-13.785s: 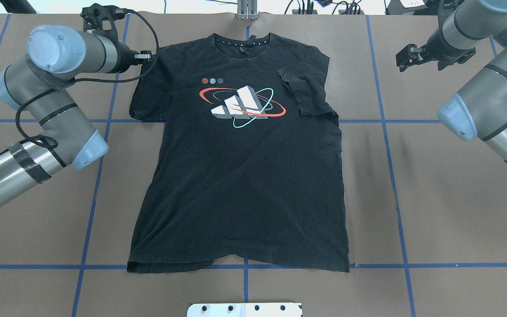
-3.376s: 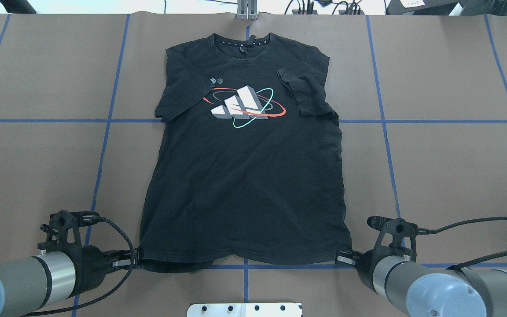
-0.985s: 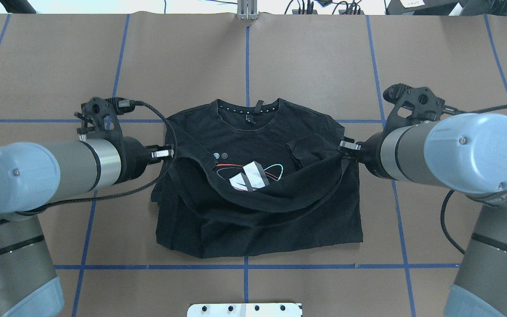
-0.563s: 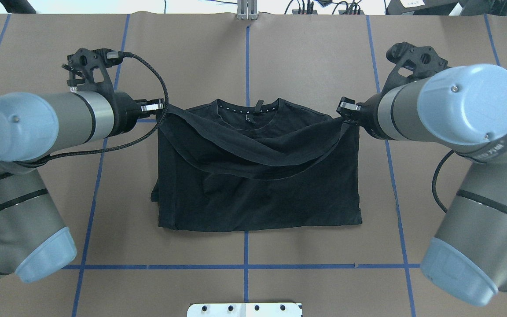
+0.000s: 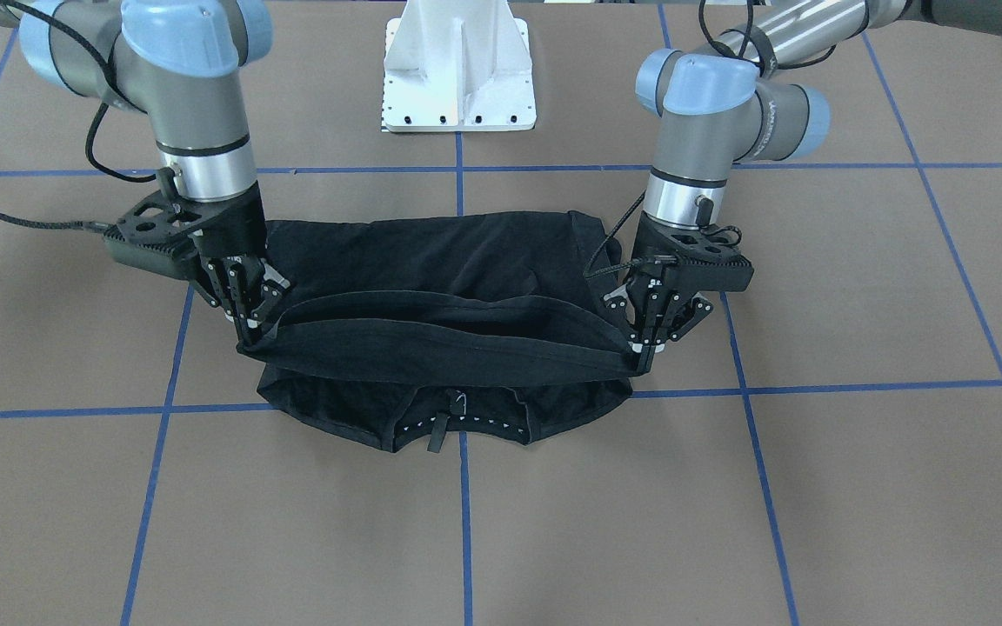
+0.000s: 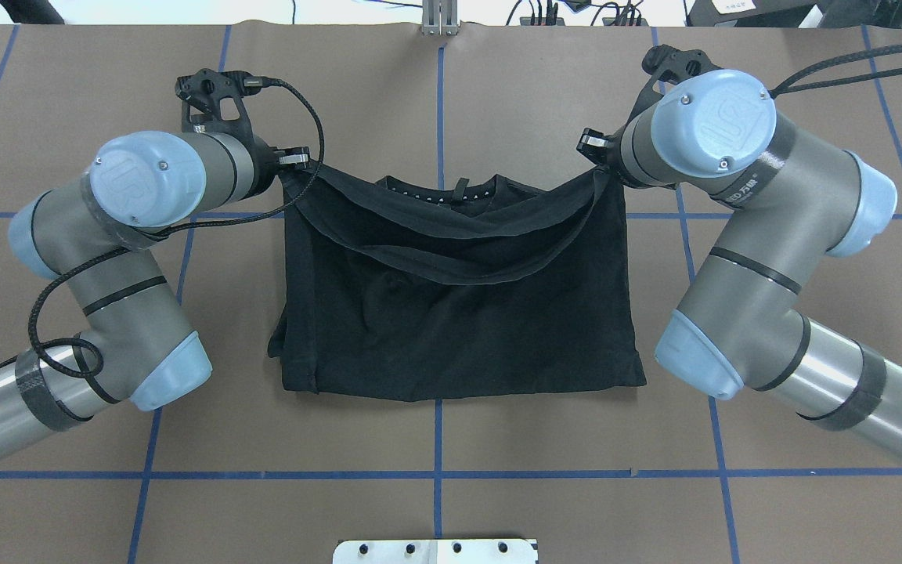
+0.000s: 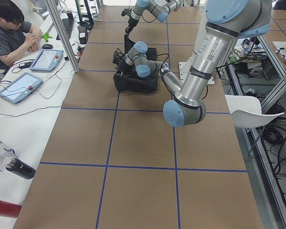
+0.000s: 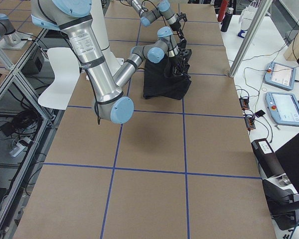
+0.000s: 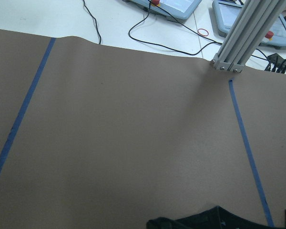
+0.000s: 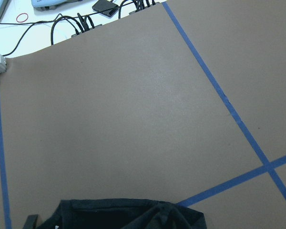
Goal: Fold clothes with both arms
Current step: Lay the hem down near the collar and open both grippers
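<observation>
My left end effector [image 5: 647, 341] is pinched closed on one hem corner of the black T-shirt [image 6: 459, 329], and my right end effector [image 5: 250, 329] is clamped on the other. The hem sags, lifted, between them near the collar. The doubled body lies on the counter [image 6: 561, 439].
</observation>
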